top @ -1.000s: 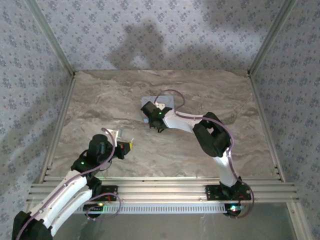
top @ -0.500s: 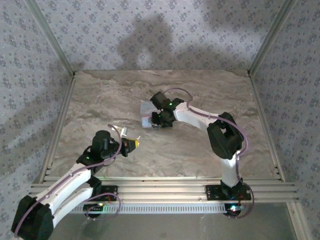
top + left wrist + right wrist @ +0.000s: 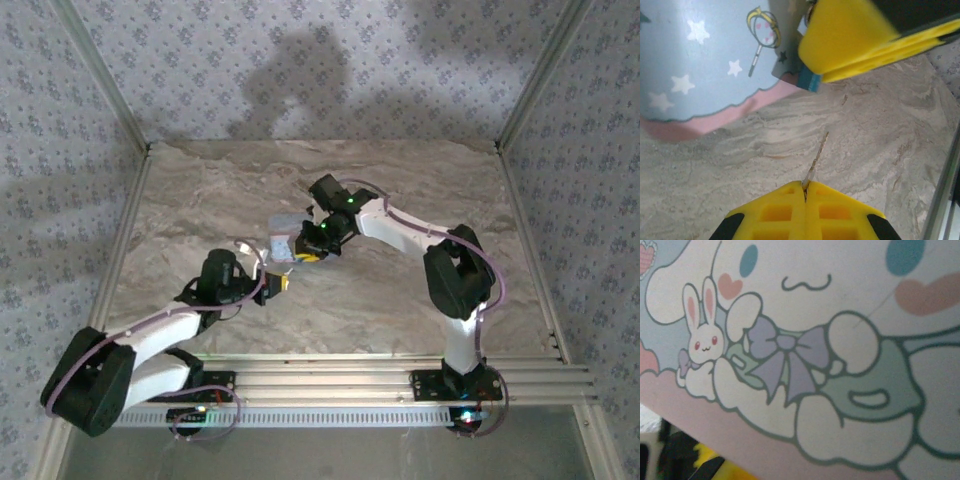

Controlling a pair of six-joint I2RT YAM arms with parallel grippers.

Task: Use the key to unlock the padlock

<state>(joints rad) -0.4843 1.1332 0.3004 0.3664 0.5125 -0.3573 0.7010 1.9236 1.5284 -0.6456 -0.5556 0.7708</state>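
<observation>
Two firm grips: the left pincer pinches the key, and the right pincer pinches the padlock beside the tin, above the worktop.

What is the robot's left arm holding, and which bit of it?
The left gripper has its jaws shut on the key, pinching its near end. The thin metal blade sticks out toward the tin box.
</observation>
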